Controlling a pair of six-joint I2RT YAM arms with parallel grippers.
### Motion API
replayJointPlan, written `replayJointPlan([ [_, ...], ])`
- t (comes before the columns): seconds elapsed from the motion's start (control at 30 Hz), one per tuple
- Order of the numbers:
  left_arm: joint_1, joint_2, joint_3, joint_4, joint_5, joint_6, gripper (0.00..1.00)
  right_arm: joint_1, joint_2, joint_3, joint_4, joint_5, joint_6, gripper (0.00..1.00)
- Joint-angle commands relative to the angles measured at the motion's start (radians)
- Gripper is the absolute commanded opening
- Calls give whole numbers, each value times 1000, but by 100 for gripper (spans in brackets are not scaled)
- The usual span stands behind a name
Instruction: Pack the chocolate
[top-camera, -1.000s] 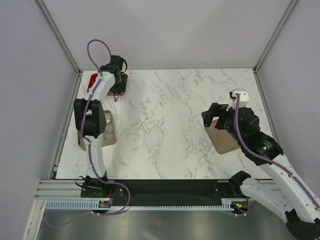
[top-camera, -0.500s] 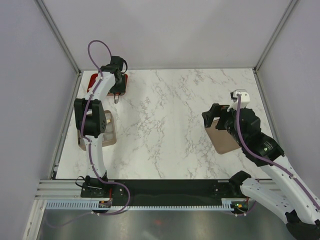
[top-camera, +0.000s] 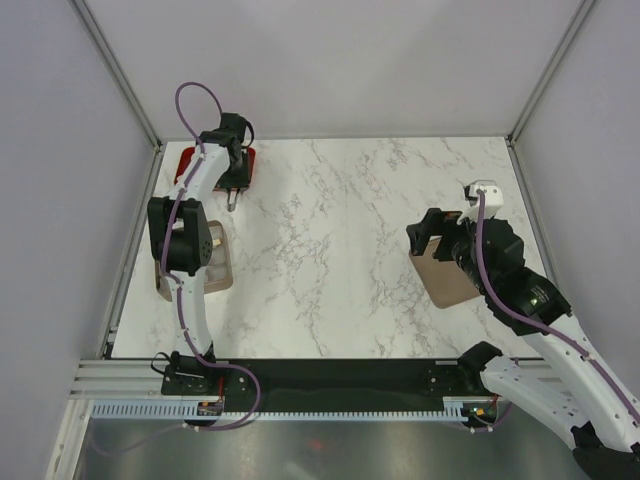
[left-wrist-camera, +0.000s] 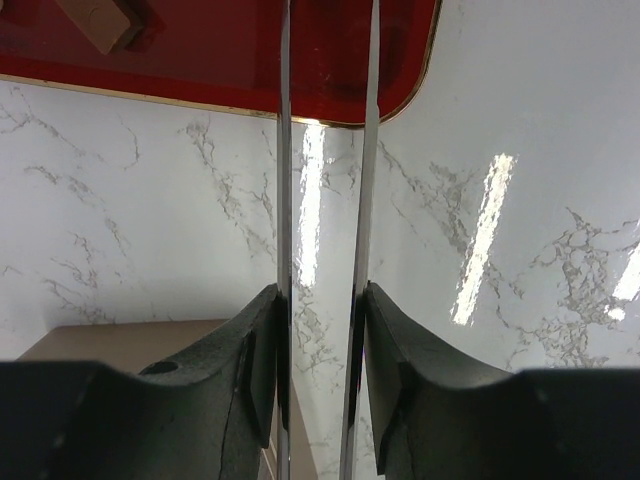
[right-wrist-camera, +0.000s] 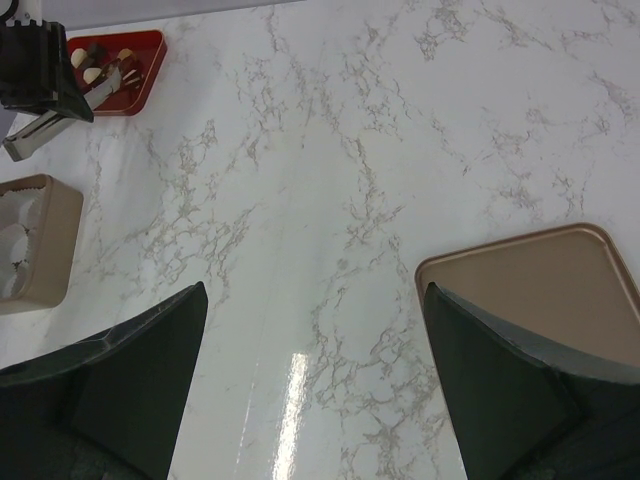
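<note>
We note left gripper (top-camera: 232, 193) at red tray (left-wrist-camera: 200, 50) edge, jaws narrowly parted, visible gap bare; chocolate (right-wrist-camera: 95, 72) pieces in tray. Right gripper (right-wrist-camera: 312, 390) wide, empty, beside tan lid (right-wrist-camera: 530, 285).

From above, the left arm (top-camera: 203, 176) hides most of the red tray (top-camera: 186, 160); the wrist view's top edge crops it and one tan chocolate (left-wrist-camera: 100, 20).

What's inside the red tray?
Little chocolate pieces, cream and brown. The left gripper hides part of the red tray, so more may be there.
</note>
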Motion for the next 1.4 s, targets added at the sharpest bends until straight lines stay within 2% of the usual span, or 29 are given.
replayJointPlan([
  [0.0, 3, -69, 52, -39, 10, -1, 41, 3, -20, 9, 5, 9, 10, 98],
  [0.3, 3, -156, 36, -94, -4, -2, 39, 1, -33, 6, 5, -17, 25, 98],
  [0.57, 3, -346, -17, -154, -14, -23, 37, 3, -89, -28, 19, -22, 27, 98],
  [0.67, 3, -433, -68, -204, -28, -68, 37, 4, -104, -37, 19, -39, 22, 98],
  [0.8, 5, -576, -240, -235, -54, -122, 37, 1, -112, -29, -6, -52, 2, 98],
  [1.0, 3, -740, -361, -312, -76, -186, 37, 3, -101, -19, -4, -104, -27, 98],
  [1.37, 13, -833, -532, -355, -199, -232, 36, 18, -70, 17, -10, -181, -19, 98],
])
